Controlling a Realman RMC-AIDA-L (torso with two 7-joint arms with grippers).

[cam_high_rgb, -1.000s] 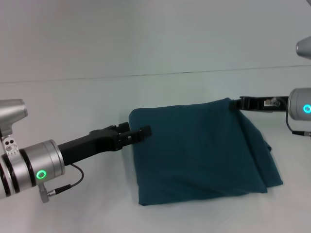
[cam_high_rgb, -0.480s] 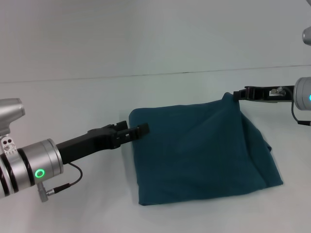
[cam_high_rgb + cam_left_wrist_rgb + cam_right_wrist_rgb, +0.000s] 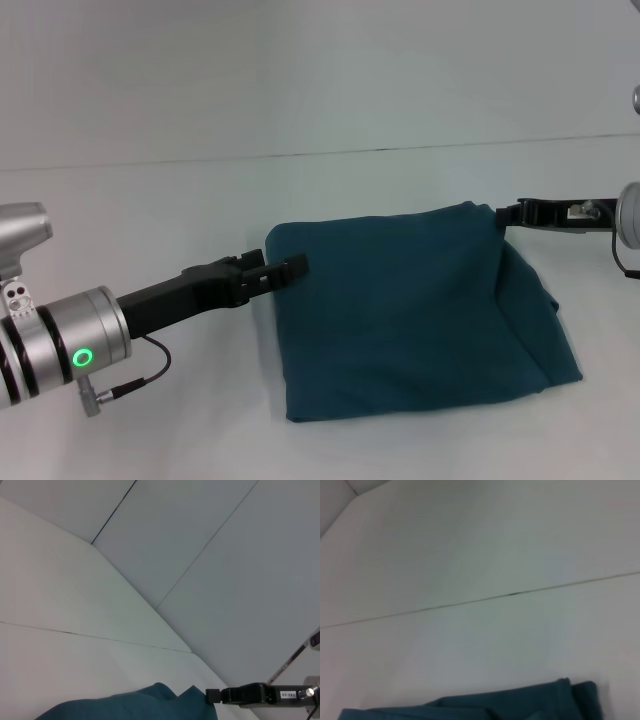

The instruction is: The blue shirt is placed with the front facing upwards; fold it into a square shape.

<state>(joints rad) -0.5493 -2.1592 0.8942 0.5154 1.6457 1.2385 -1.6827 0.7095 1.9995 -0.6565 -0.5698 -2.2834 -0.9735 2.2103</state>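
Observation:
The blue shirt (image 3: 420, 310) lies folded into a rough square in the middle of the white table, plain teal side up, with a second layer showing along its right edge. My left gripper (image 3: 295, 267) hovers at the shirt's near-left upper edge, its tip just over the cloth. My right gripper (image 3: 505, 213) sits level at the shirt's far right corner, holding the cloth. The left wrist view shows the shirt's far edge (image 3: 130, 705) and the right gripper (image 3: 214, 696) holding it. In the right wrist view only a strip of the shirt (image 3: 510, 705) appears.
The white table (image 3: 150, 210) stretches around the shirt on all sides. A thin dark seam (image 3: 330, 153) runs across the surface behind the shirt. A black cable (image 3: 150, 375) hangs under my left wrist.
The right gripper raised the shirt's far right corner, then drew back to the right. That corner is now held up in the right gripper. The left gripper stayed still.

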